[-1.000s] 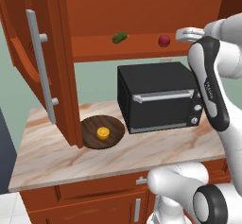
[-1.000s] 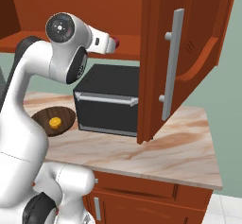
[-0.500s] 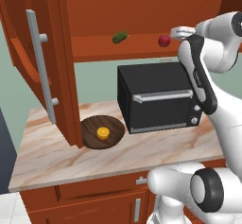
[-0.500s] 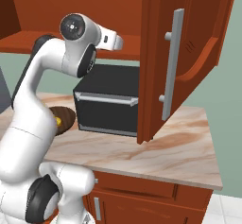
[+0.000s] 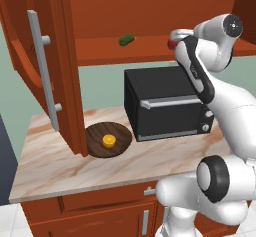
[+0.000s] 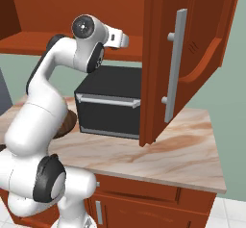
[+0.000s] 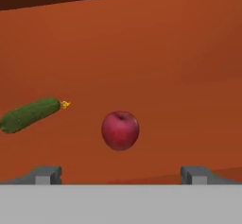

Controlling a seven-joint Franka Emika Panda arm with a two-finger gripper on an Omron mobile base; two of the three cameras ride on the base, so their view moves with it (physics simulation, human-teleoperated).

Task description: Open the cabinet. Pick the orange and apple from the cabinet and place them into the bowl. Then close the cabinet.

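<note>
Hand view, apple [image 7: 120,130] between spread gripper [image 7: 121,175] tips, untouched

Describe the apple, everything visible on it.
The apple is small, round, dark red and glossy, with a dimple at its top. It sits upright on the shelf of the open cabinet, beside a green vegetable but apart from it. The gripper faces it, fingertips spread wide to either side, not touching it. In the left base view it is partly hidden behind the hand.
</note>
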